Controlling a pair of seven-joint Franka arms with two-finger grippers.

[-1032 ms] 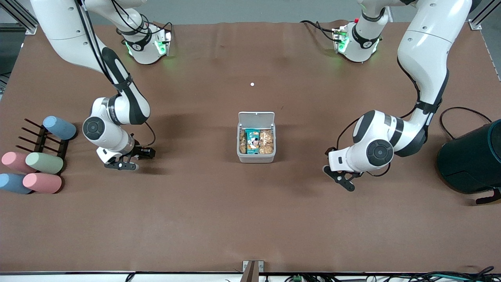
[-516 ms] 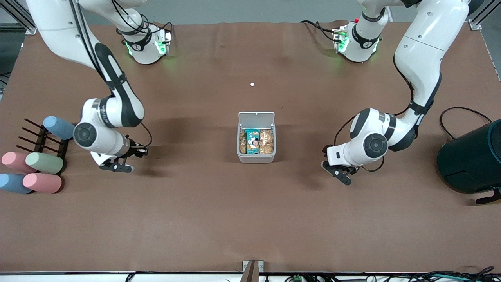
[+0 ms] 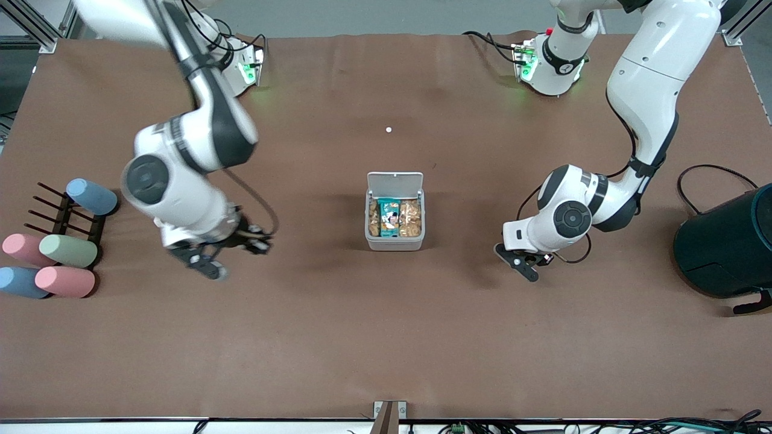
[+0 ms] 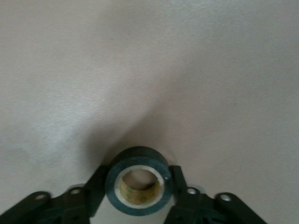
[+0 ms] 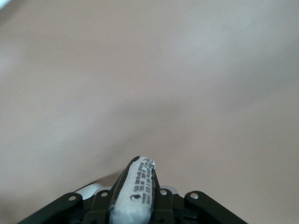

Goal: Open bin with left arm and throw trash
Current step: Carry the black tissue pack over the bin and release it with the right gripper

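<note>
The bin stands at the table's middle with its white lid swung up; snack packets and a teal packet lie inside. My left gripper hangs low over bare table beside the bin, toward the left arm's end. In the left wrist view it is closing on the dark tape-roll ring. My right gripper is over bare table toward the right arm's end. In the right wrist view it is shut on the crumpled white scrap with dark print.
Pastel cylinders and a dark rack lie at the right arm's end. A large dark teal round container with a cable stands at the left arm's end. A tiny white dot lies near the bases.
My right arm has risen and swung toward the bin with the scrap. My left gripper has drifted slightly toward the bin. The bin has stayed open.
</note>
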